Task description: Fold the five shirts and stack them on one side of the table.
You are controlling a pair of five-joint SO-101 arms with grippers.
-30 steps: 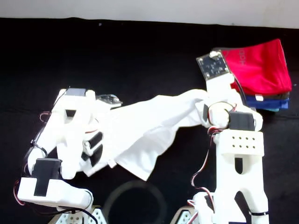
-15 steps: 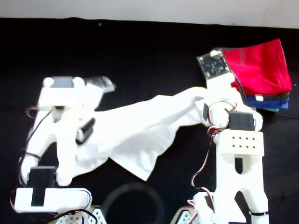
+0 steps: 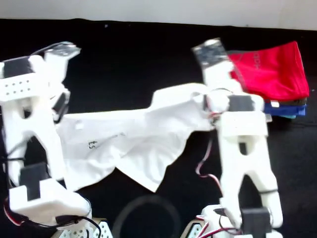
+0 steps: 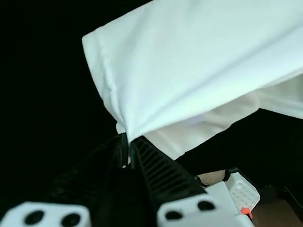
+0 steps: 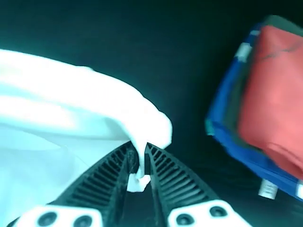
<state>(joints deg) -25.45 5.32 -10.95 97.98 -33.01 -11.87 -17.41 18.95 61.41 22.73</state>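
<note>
A white shirt (image 3: 133, 139) hangs stretched between both arms above the black table (image 3: 148, 59). My left gripper (image 4: 126, 152) is shut on one corner of the white shirt (image 4: 189, 80), at the left of the high view. My right gripper (image 5: 140, 166) is shut on the other end of the white shirt (image 5: 61, 109), at centre right in the high view. A stack of folded shirts with a red one (image 3: 272, 69) on top lies at the back right; the red shirt (image 5: 274, 104) and a blue one (image 5: 232, 118) under it appear in the right wrist view.
The left arm (image 3: 29, 124) stands tall at the left edge and the right arm (image 3: 237, 144) at the right of centre. A dark ring (image 3: 143, 215) lies near the front edge. Black tabletop lies open behind the shirt.
The left arm has swung up and to the left, pulling the shirt out wide. The right arm has shifted a little left and back, still holding its end.
</note>
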